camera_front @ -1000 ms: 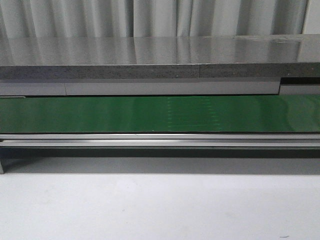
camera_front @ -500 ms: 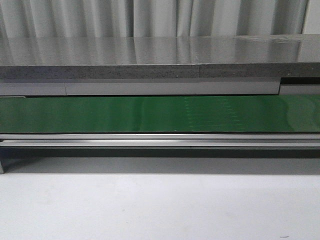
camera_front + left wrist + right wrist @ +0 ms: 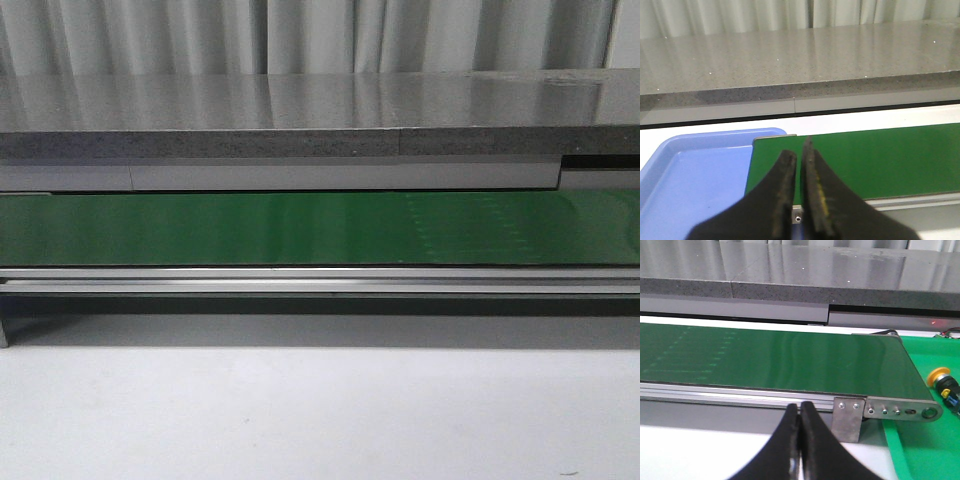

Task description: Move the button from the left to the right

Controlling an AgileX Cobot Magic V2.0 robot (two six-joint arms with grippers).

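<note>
In the right wrist view a button (image 3: 940, 377) with a yellow-orange cap on a dark body lies in a green tray (image 3: 920, 450), just past the conveyor's end and partly cut off by the frame edge. My right gripper (image 3: 800, 407) is shut and empty, in front of the belt's rail and well short of the button. In the left wrist view my left gripper (image 3: 799, 150) is shut on nothing, over the other end of the green belt (image 3: 865, 160). Neither gripper nor the button appears in the front view.
A blue tray (image 3: 695, 180) sits beside the belt's left end. The green conveyor belt (image 3: 320, 228) spans the front view, with a metal rail (image 3: 320, 282) before it and a grey stone counter (image 3: 300, 110) behind. A metal bracket (image 3: 850, 417) hangs at the belt's right end.
Faint marks on the belt surface have shifted to the right across the front view. Nothing else has moved there.
</note>
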